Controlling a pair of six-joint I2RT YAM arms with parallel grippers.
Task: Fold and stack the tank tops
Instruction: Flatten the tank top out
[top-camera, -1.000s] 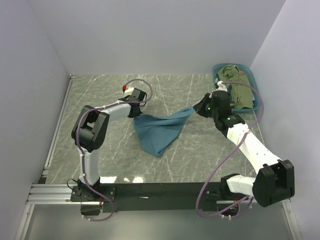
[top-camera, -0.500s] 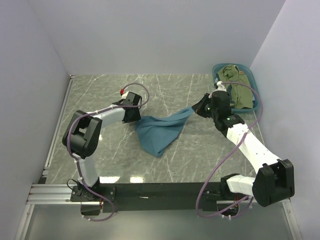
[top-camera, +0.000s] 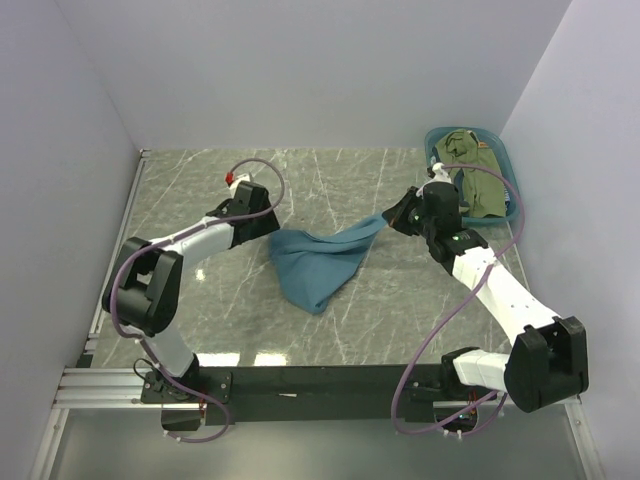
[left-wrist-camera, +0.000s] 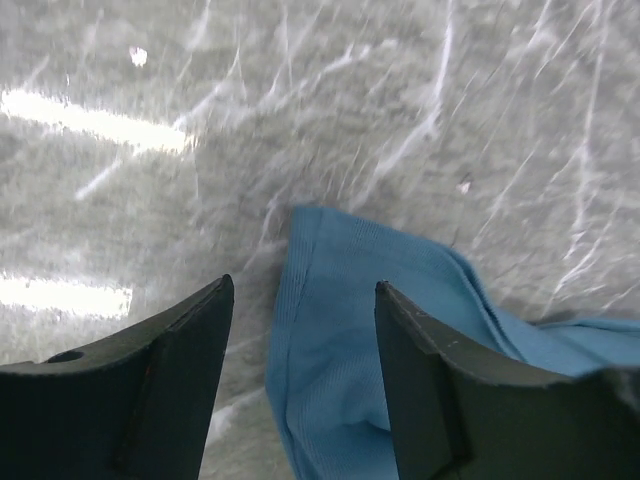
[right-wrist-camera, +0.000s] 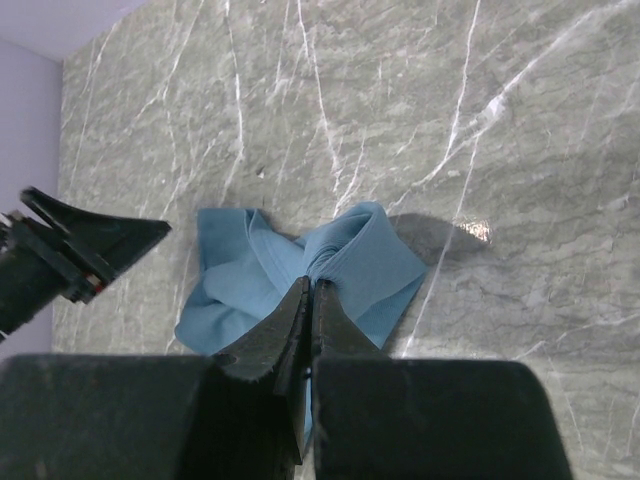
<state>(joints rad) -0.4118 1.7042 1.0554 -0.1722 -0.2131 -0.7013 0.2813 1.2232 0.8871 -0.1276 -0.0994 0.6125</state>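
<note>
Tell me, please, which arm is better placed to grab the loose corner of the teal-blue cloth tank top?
Left: the open left gripper hovers over that corner of the tank top; the right gripper grips its other end.

Open grey marble worktop (top-camera: 185, 182) left of the teal-blue cloth tank top (top-camera: 312, 265); teal plastic basket (top-camera: 511, 180) at its far right.

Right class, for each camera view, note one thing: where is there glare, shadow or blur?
Top external: pale glare patches on the marble table at its near edge. Left wrist: two bright glare streaks at left, the stone looks soft and smeared, the teal-blue tank top sharper. Right wrist: the tank top casts a shadow to its right; the right gripper is near-black, underexposed.
</note>
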